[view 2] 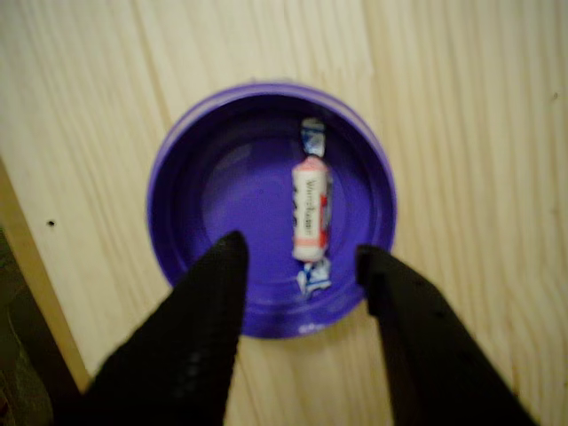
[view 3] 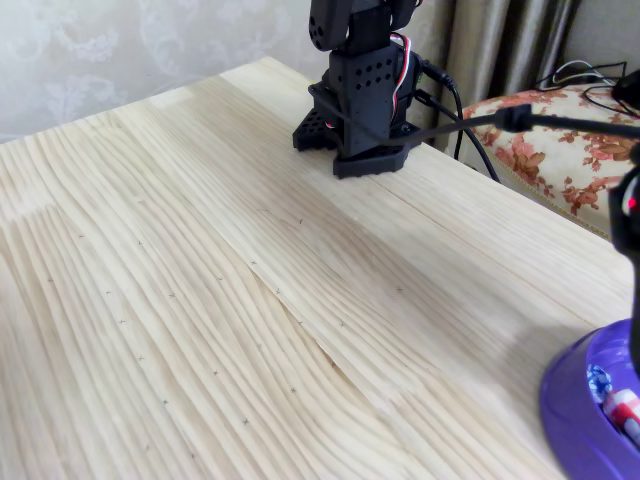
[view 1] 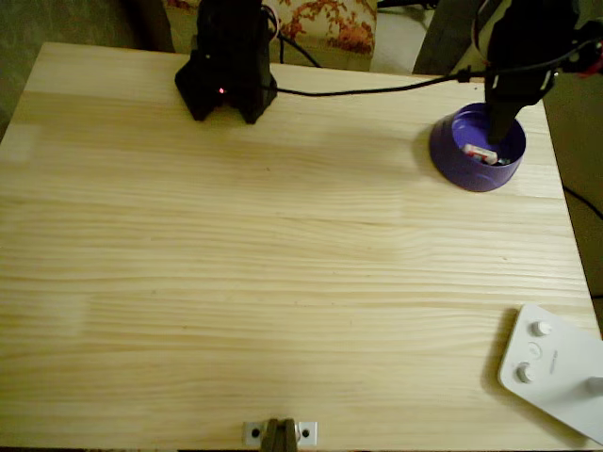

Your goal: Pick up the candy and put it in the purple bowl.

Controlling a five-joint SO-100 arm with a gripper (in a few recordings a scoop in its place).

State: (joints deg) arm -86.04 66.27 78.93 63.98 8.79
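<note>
In the wrist view the gripper (view 2: 300, 257) hangs with its black fingers (view 2: 213, 302) spread apart, holding nothing. Just beyond the tips, between them, the candy (view 2: 311, 211) lies loose inside the purple bowl (view 2: 177, 222) on the wooden table (view 2: 461, 106).

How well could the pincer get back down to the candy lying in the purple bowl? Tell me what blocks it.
Probably yes. The pincer hangs open above the purple bowl, its fingers either side of the candy, which lies loose on the bowl's floor. Nothing covers it; only the low rim stands near.
</note>
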